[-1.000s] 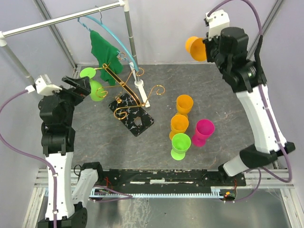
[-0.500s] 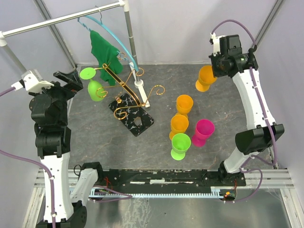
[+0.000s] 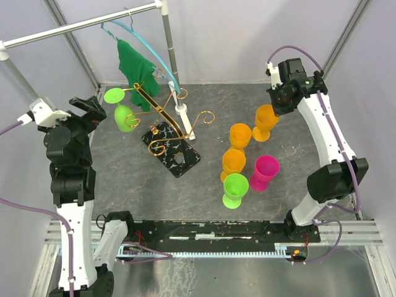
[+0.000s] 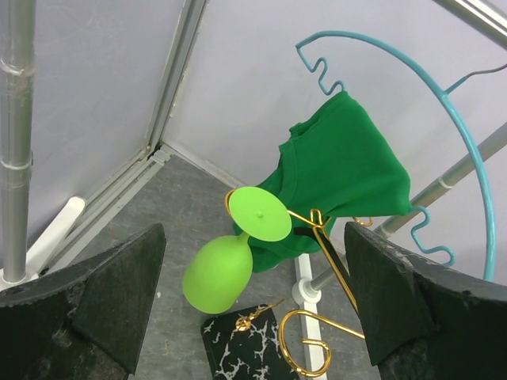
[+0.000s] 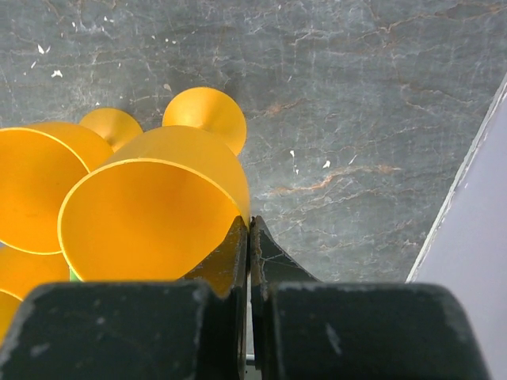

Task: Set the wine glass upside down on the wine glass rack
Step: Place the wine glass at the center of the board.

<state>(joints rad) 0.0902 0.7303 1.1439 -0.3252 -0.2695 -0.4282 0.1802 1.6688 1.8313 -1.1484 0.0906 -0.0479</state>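
My left gripper [image 3: 93,109] hangs with its jaws spread wide and nothing between them, just left of the wine glass rack [image 3: 170,148]. A lime green wine glass [image 4: 222,265] hangs upside down from one of the rack's gold scroll arms, foot up and bowl down, above the grey table [image 3: 124,179]. Behind it a green shirt [image 4: 341,174] hangs on a blue hanger [image 4: 444,103]. My right gripper [image 5: 248,226] is closed tight on the rim of an upright orange wine glass [image 5: 150,214] at the right side of the table, just beside another orange glass [image 3: 240,135]. I cannot tell whether its foot touches the table. Nearer my bases stand a third orange glass [image 3: 234,161], a pink glass [image 3: 266,172] and a second lime green glass [image 3: 235,187].
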